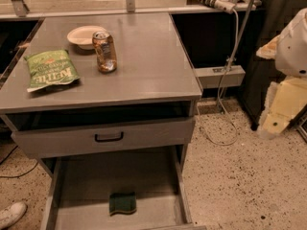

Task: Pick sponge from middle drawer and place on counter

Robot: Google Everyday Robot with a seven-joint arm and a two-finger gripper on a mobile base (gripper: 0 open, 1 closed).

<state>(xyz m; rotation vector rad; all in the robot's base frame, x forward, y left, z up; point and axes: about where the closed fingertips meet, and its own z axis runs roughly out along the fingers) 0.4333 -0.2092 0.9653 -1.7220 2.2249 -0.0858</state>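
Observation:
The sponge (122, 203), dark green on top with a yellow edge, lies flat on the floor of the open middle drawer (86, 186), near its front and middle. The counter (144, 56) is the grey top of the cabinet above it. My gripper (274, 122) hangs at the right edge of the view, on the cream and white arm. It is over the speckled floor, well to the right of the cabinet, far from the sponge and holding nothing that I can see.
On the counter stand a drink can (104, 51), a white bowl (81, 35) and a green chip bag (50, 71) at the left. A grey drawer front with a black handle (108, 137) juts out above the open drawer. Cables (225, 80) hang at the right. A shoe (12, 213) is at lower left.

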